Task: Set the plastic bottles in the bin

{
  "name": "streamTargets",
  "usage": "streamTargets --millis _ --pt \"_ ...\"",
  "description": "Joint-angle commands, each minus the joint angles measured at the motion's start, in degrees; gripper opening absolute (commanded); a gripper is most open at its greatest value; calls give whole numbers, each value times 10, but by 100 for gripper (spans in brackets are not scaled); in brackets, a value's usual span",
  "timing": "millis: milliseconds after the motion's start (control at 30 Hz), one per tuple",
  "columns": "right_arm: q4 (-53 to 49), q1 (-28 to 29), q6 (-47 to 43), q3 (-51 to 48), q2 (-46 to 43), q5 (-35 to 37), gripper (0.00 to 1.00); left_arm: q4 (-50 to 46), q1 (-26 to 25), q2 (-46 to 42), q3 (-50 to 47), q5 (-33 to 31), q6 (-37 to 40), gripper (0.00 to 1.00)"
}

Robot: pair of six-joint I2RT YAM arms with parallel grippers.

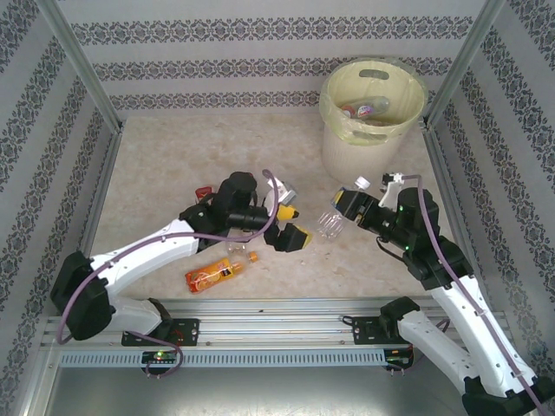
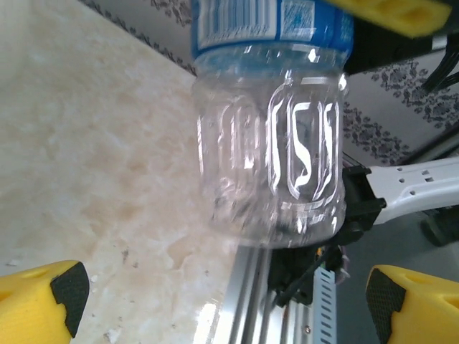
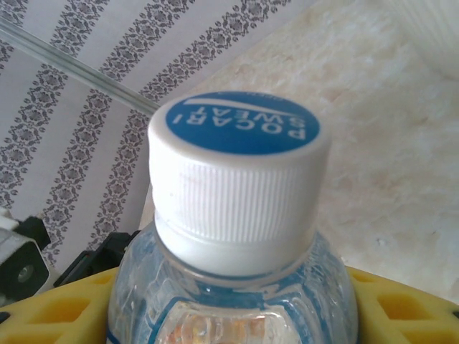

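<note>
My right gripper is shut on a clear plastic bottle with a blue label and a white cap, holding it tilted above the table. In the right wrist view the cap rises between my yellow fingers. My left gripper stands open just left of that bottle's base, and the bottle hangs apart from my left pads. An orange-labelled bottle lies on the table near the front edge. The bin stands at the back right with bottles inside.
A small red object lies behind the left arm. The metal rail runs along the near edge of the table. Frame posts and patterned walls close in the left, back and right sides.
</note>
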Motion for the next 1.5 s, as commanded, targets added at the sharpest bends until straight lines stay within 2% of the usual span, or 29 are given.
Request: streamTargets --millis 0,167,533,833,1033,1233,1467 --pt "-42 -7 -66 58 16 33 56 142 7 -44 -41 -62 -7 100" --pt "-97 -7 -141 163 69 66 56 254 9 -95 -117 -138 -13 100" --pt "-175 -21 -270 398 233 196 56 285 10 -124 -146 -182 27 100" --pt "-169 -93 -297 535 355 184 57 261 10 -124 -138 -183 41 100" --pt "-174 -122 -311 628 442 184 56 232 9 -120 -127 -182 58 100" --pt "-221 -135 -330 760 549 192 56 216 8 -120 -123 -195 71 100" --pt "-301 -153 -336 923 687 168 56 208 7 -121 -119 -199 67 100"
